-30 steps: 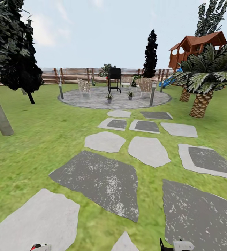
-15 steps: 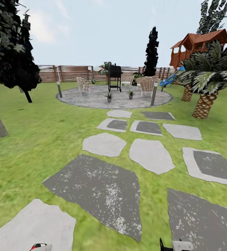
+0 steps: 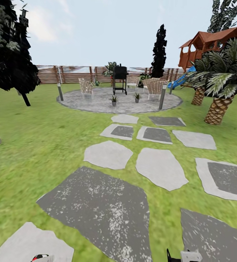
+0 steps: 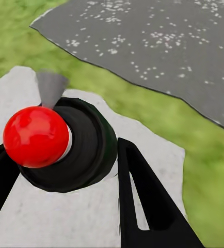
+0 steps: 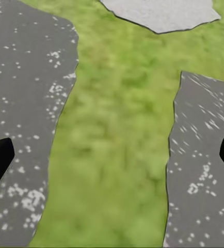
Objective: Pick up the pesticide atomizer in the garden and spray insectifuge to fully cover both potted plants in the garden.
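Note:
In the left wrist view the pesticide atomizer (image 4: pixel 35 135), a dark bottle with a glossy red top and a pale band, sits between the black fingers (image 4: pixel 143 201) of my left gripper (image 4: pixel 63 147), which is shut on it. Its red top (image 3: pixel 42 257) peeks in at the head view's lower edge. My right gripper (image 5: pixel 112 157) stands open and holds nothing; below it are grass and stepping stones. Far ahead, the two potted plants (image 3: pixel 113 100) (image 3: pixel 136 97) stand on the round grey paved area (image 3: pixel 96 103) of the garden. No white specks can be made out on their leaves from here.
Stepping stones (image 3: pixel 107 154) cross the lawn toward the paving. A black grill (image 3: pixel 120 78), wicker chairs (image 3: pixel 153 87) and grey lamp posts (image 3: pixel 162 97) (image 3: pixel 60 91) ring the paved area. Palms (image 3: pixel 218 91) stand at the right, a dark tree (image 3: pixel 12 62) at the left, a brown fence (image 3: pixel 74 74) behind.
The whole view has shifted: the camera has moved forward along the stepping stones, so the paved area looks slightly nearer. Both grippers keep their places, the left still holding the atomizer.

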